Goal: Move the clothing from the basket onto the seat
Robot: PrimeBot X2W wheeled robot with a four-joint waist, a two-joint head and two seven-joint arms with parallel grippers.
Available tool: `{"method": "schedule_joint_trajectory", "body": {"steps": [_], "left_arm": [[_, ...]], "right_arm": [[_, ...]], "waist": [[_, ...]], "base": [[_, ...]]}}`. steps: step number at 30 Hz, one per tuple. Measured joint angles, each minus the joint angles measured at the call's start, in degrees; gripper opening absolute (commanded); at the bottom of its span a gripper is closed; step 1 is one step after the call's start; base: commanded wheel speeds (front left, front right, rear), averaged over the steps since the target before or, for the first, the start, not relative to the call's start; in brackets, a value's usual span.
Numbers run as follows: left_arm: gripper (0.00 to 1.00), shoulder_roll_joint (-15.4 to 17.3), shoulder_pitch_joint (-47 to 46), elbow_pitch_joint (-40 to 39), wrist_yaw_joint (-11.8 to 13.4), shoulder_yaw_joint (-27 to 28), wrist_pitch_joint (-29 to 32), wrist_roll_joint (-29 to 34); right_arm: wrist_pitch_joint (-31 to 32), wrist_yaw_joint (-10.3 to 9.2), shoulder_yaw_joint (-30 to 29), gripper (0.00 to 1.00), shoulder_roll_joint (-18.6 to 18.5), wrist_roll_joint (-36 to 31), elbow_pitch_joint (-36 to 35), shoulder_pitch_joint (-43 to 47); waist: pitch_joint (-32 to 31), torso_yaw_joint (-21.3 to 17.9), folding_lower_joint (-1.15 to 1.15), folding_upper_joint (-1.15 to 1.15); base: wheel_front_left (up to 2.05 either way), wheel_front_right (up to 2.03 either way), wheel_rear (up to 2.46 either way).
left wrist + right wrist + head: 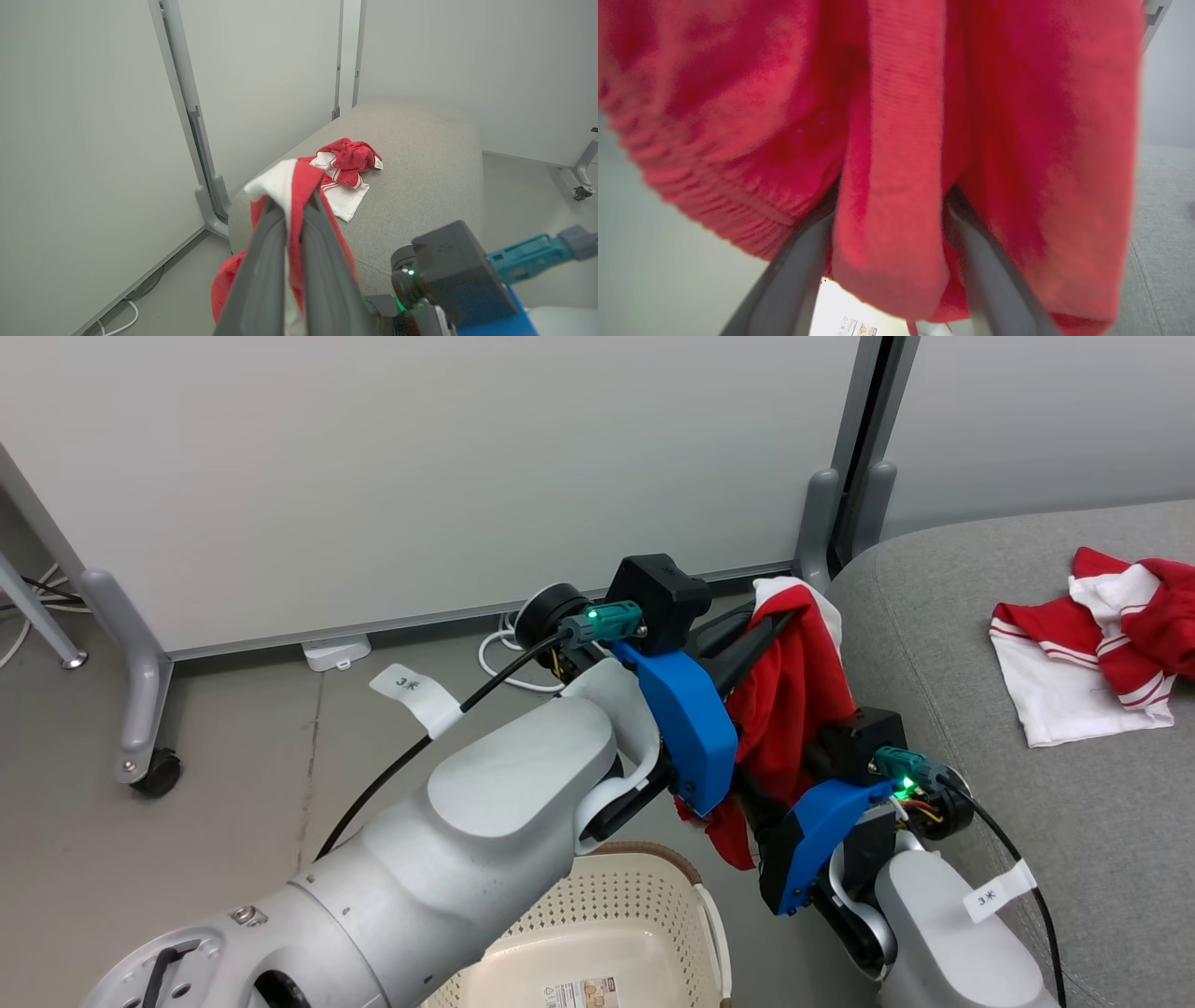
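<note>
A red garment with a white panel (794,700) hangs in the air between the basket (616,905) and the seat (1027,821). My left gripper (789,616) is shut on its top edge; in the left wrist view the gripper (292,203) pinches red and white cloth. My right gripper (747,803) reaches into the garment's lower part. In the right wrist view the gripper (892,196) stands open with a fold of red cloth (887,186) hanging between its fingers. A second red and white garment (1092,653) (345,172) lies crumpled on the seat (420,186).
White partition panels (420,476) on wheeled grey feet (154,770) stand behind. White cables (499,658) lie on the grey floor by the wall. A paper label (581,994) lies on the basket's floor. The seat's rounded edge is close to my right forearm (943,933).
</note>
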Motion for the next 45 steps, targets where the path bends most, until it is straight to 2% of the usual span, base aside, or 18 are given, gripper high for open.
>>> {"method": "schedule_joint_trajectory", "body": {"steps": [1,2,10,22,23,24,25,26,35,40,42,45], "left_arm": [[0.00,0.0,-0.1,0.0,0.0,-0.1,0.0,0.0],[0.00,0.0,-0.1,-0.1,0.0,-0.2,0.0,0.0],[0.00,0.0,-0.2,0.6,0.0,-0.6,-0.3,-0.5],[0.00,0.0,-0.3,1.4,0.0,-0.9,-1.3,-1.0],[0.33,0.0,-0.3,1.4,0.0,-0.9,-1.3,-1.0],[0.55,0.0,-0.3,1.4,0.0,-1.0,-1.3,-1.0],[0.91,0.0,-0.3,1.4,0.0,-1.0,-1.3,-1.0],[1.00,0.0,-0.3,1.5,0.0,-1.0,-1.3,-1.0],[1.00,0.1,0.5,2.1,0.1,-1.1,-1.9,-1.7],[1.00,2.1,3.8,1.7,0.2,0.8,-3.9,-1.9],[1.00,3.8,6.0,0.5,0.6,2.9,-4.4,-1.8],[1.00,8.5,11.6,-6.5,3.0,12.1,-4.6,3.4]], "right_arm": [[-0.4,0.00,0.4,0.23,0.0,0.3,0.9,-0.6],[-0.6,0.00,0.8,0.00,0.0,0.4,1.7,-1.2],[-3.1,0.00,2.1,0.00,0.0,1.9,5.7,-2.5],[-4.6,0.00,3.9,0.00,0.0,3.0,7.6,-3.2],[-4.7,0.00,3.9,0.00,0.0,3.0,7.7,-3.2],[-4.8,0.00,3.9,0.00,0.0,2.9,7.9,-3.2],[-4.8,0.00,3.9,0.00,0.0,2.9,7.9,-3.2],[-4.8,0.00,3.9,0.00,0.0,2.9,8.0,-3.2],[-5.4,0.00,3.3,0.00,0.0,2.7,8.2,-3.2],[-5.9,0.00,1.9,0.00,0.0,2.0,7.3,-3.1],[-5.9,0.00,1.0,0.00,0.0,1.7,6.6,-2.7],[-5.8,0.00,-0.9,0.00,0.0,0.7,4.3,-1.8]], "waist": [[0.0,0.0,0.00,0.00],[0.1,0.1,0.00,0.00],[0.1,0.0,0.00,0.00],[-0.4,-0.4,0.00,0.00],[-0.5,-0.4,0.00,0.00],[-0.5,-0.3,0.00,0.00],[-0.6,-0.3,0.00,0.00],[-0.6,-0.2,0.00,0.00],[-0.7,0.0,0.00,0.00],[-0.5,0.1,0.00,0.00],[-0.3,0.1,0.00,0.00],[0.3,-0.5,0.00,0.00]], "base": [[0.00,0.00,0.00],[0.00,0.00,0.00],[0.00,0.00,0.00],[0.00,0.00,0.00],[0.00,0.00,0.00],[0.00,0.00,0.00],[0.00,0.00,0.00],[0.00,0.00,0.00],[0.00,0.00,0.00],[0.00,0.00,0.00],[0.00,0.00,0.00],[0.00,0.00,0.00]]}}
